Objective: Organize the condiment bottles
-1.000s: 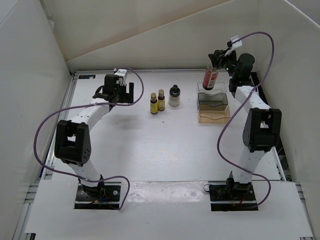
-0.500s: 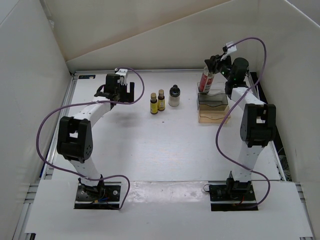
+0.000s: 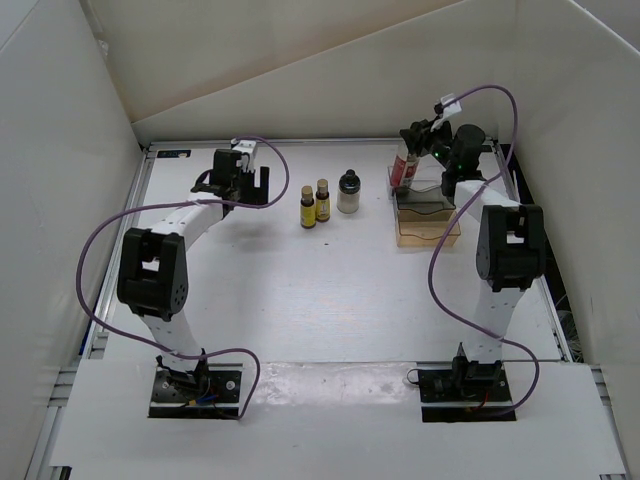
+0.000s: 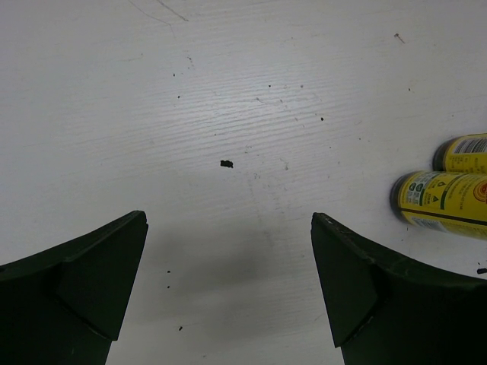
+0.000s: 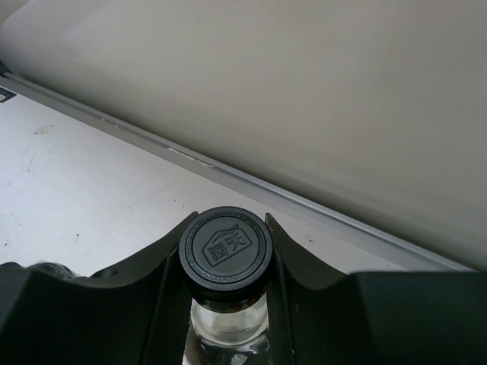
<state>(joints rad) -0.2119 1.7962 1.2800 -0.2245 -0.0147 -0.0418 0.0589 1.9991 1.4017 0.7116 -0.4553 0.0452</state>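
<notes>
Two amber bottles (image 3: 308,207) and a clear bottle (image 3: 348,192) are standing on the worktop (image 3: 300,290). Nearby, the left end effector (image 4: 228,251) is hanging wide open, empty. Farther back, the right end effector (image 5: 225,245) is squeezing the red-labelled bottle (image 3: 403,170) at the tray's (image 3: 428,234) far edge.

The left arm was folded with its elbow raised and its forearm reaching toward the far left, and the left gripper (image 4: 228,222) pointed down with its fingers spread wide. The right arm stretched up and forward on the far right, wrist bent. The right gripper (image 3: 412,148) clamped the red-labelled bottle (image 5: 226,248) just under its cap.
</notes>
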